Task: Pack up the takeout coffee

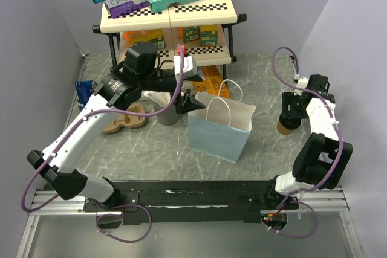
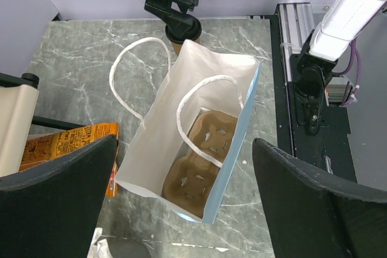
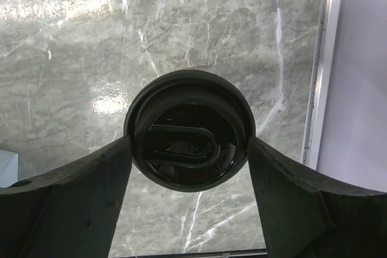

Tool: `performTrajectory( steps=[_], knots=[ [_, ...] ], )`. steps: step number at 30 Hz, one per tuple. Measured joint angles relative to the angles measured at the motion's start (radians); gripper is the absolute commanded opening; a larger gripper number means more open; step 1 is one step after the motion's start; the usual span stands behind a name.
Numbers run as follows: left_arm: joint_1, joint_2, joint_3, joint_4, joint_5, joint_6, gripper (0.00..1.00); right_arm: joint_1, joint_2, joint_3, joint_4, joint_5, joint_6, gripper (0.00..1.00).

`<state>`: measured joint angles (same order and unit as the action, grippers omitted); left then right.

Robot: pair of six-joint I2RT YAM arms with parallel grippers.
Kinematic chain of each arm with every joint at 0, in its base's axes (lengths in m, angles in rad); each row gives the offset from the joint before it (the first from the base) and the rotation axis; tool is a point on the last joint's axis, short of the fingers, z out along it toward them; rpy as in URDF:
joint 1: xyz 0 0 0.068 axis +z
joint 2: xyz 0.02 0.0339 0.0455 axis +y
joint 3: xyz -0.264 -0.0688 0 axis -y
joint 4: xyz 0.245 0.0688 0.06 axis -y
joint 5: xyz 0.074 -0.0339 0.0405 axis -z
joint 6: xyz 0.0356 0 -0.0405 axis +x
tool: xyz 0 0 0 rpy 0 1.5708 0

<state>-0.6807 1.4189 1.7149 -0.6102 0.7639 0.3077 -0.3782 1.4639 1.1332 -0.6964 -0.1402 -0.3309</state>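
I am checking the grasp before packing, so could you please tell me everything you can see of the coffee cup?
The coffee cup is small, tan paper below, with a round black plastic lid bearing a raised oval moulding. It stands upright on the grey marbled table near its right edge, apart from the bag. The right gripper clasps its lid from both sides.

Grey marble worktop [image 1: 151,155]. Paper bag [image 1: 221,131] centre. Takeout coffee [image 1: 284,127] 3 o'clock. Shelf rack [image 1: 205,19] 12 o'clock. Blue can [image 1: 83,92] 10 o'clock. Grey cup [image 1: 168,117] beside bag, 9 o'clock.
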Motion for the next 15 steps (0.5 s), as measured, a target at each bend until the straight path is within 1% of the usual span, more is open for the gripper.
performTrajectory(
  steps=[11,15],
  knots=[
    [0.003,0.0,0.0,0.0,0.0,-0.007,0.99,-0.005,0.015,0.013,-0.002,-0.008,-0.002,0.8],
    [0.004,0.0,0.0,0.0,0.0,-0.007,0.99,-0.007,0.018,0.013,-0.002,-0.01,-0.002,0.83]
  ],
)
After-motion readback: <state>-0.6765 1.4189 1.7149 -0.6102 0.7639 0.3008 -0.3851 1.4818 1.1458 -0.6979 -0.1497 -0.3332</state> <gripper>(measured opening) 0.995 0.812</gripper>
